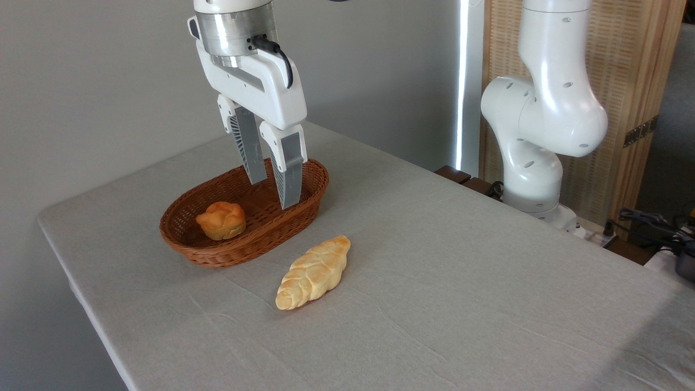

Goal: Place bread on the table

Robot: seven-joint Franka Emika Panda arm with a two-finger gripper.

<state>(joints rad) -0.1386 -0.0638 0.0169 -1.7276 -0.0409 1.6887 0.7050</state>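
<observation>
Soft, even daylight fills the scene, brightest at a narrow white glare strip behind the large light grey cloth tabletop (pixel 434 260). Shadows are faint and diffuse, with a dimmer patch at the lower right corner. Focus is sharp throughout, without visible blur or edge distortion.

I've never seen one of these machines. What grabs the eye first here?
Probably the white gripper, hanging open over the right end of a brown wicker basket, holding nothing. Inside the basket's left end sits a small orange-brown bun. In front of the basket, a long pale braided loaf lies on the grey table.
</observation>
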